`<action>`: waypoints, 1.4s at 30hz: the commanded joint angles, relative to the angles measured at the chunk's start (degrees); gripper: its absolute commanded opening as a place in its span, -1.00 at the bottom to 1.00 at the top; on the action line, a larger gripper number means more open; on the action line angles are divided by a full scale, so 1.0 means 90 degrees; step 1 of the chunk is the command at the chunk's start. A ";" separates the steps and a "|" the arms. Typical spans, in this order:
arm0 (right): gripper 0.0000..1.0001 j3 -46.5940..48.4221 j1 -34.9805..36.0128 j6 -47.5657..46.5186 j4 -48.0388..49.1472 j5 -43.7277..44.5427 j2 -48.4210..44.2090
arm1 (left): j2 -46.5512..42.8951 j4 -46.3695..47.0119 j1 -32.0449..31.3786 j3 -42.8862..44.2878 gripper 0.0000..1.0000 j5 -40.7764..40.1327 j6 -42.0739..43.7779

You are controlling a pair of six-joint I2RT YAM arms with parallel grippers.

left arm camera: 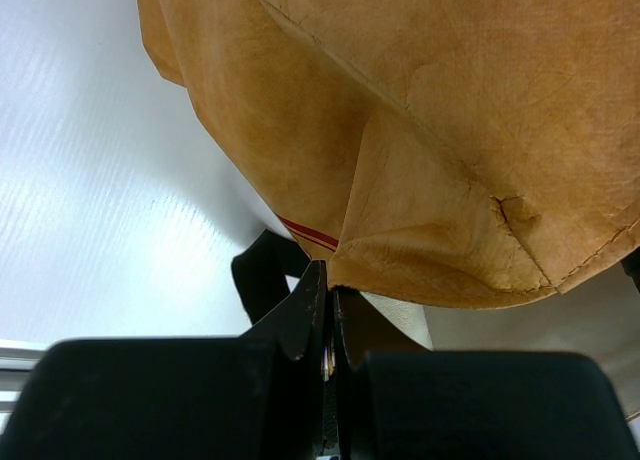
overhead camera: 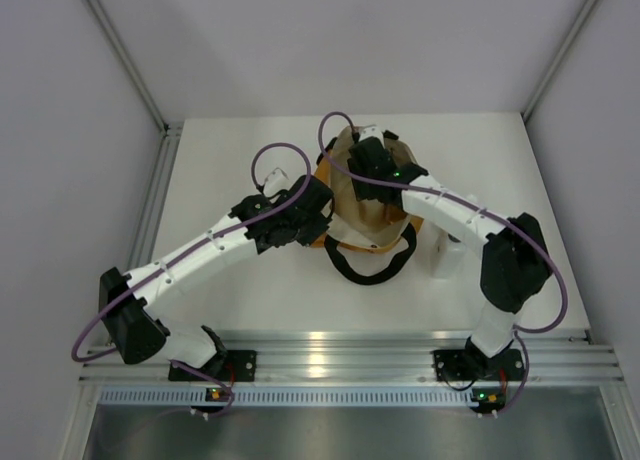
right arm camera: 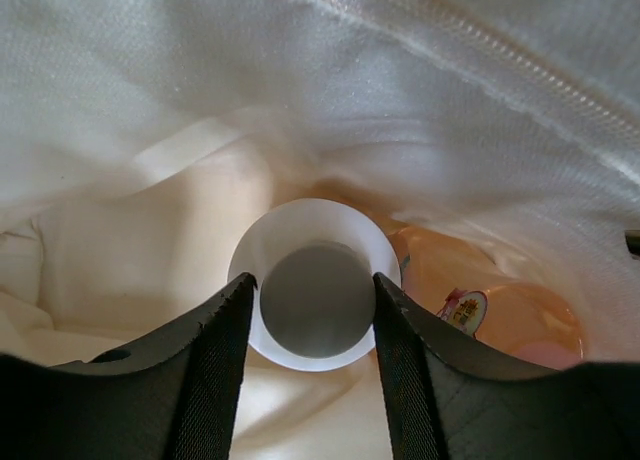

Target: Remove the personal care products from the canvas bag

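Note:
The mustard-tan canvas bag [overhead camera: 352,202] lies mid-table, one black loop handle [overhead camera: 366,271] towards me. My left gripper [overhead camera: 303,218] is shut on the bag's edge; in the left wrist view the fingers [left arm camera: 328,277] pinch the tan fabric [left arm camera: 430,130]. My right gripper [overhead camera: 374,162] is inside the bag. In the right wrist view its fingers [right arm camera: 316,285] sit against both sides of the dark cap of the white bottle [right arm camera: 315,225], seen from above. The orange translucent bottle [right arm camera: 500,310] lies beside it on the cream lining [right arm camera: 130,230]. The other bottles are hidden.
A small pale object [overhead camera: 446,253] stands on the white table [overhead camera: 230,160] right of the bag, partly under my right arm. Grey walls close the table left and right. An aluminium rail [overhead camera: 340,360] runs along the near edge.

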 commanded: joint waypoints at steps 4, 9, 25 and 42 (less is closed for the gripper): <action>-0.06 -0.0469 -0.0115 0.0231 0.0108 -0.0365 -0.0078 | -0.0200 0.0062 -0.0011 -0.0039 -1.00 0.0052 -0.0116; -0.17 -0.0635 -0.0213 0.0319 0.0255 -0.0473 -0.0157 | -0.0239 0.0062 -0.0011 -0.0068 -1.00 0.0042 -0.0125; -1.00 -0.0567 -0.0184 0.0056 0.0928 -0.0951 -0.1201 | -0.0210 0.0062 -0.0011 -0.0059 -1.00 0.0062 -0.0126; -1.00 0.0077 0.0031 -0.0735 0.0432 -0.1614 -0.2383 | -0.0064 0.0062 -0.0011 0.0137 -1.00 -0.0016 -0.0057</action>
